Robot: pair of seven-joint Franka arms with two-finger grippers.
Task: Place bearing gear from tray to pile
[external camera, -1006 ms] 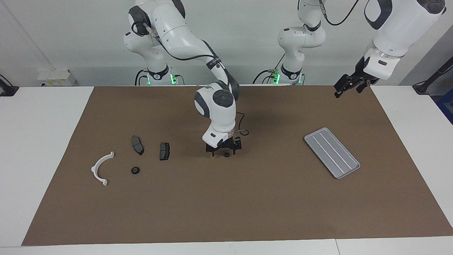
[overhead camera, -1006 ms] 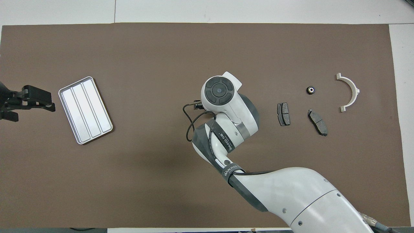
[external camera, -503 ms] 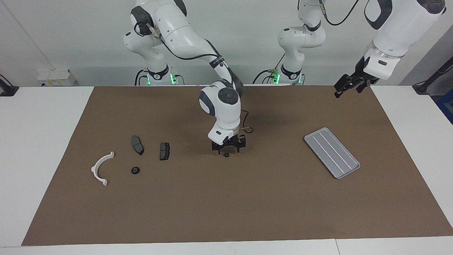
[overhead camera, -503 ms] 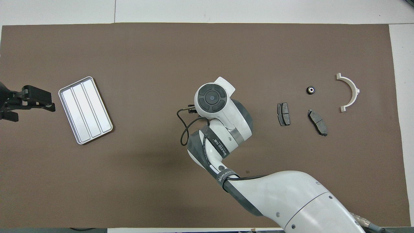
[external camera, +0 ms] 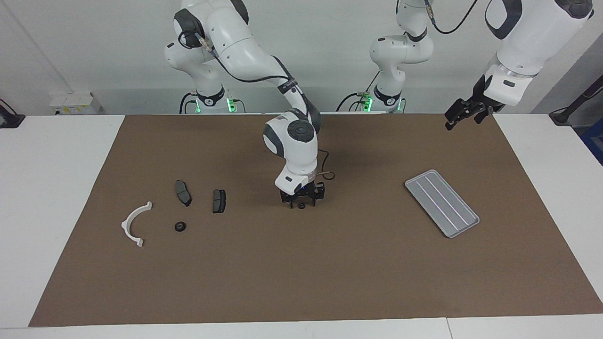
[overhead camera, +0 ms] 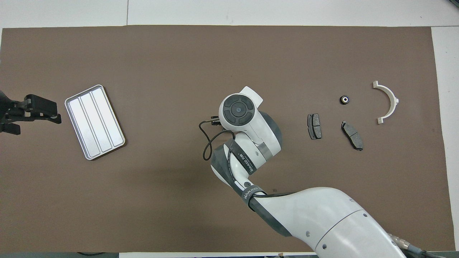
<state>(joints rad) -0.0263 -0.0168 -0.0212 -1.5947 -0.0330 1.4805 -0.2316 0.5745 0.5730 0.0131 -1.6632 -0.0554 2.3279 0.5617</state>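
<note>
Bearing gear (external camera: 301,205) | on tabletop mid-mat, between tray (external camera: 441,203) and pile (external camera: 188,202) | right pincer (external camera: 302,200) shifts back over it, grip state unclear | left pincer (external camera: 464,114) waits | pile not yet reached

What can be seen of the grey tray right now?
The tray is a flat, grey, metal-looking rectangle with rounded corners, a low raised rim and lengthwise ridges that split its floor into strips. It lies flat on the brown mat toward the left arm's end of the table, set at an angle to the mat's edges. Nothing lies in it and nothing touches it; the left tool hangs apart from it.
</note>
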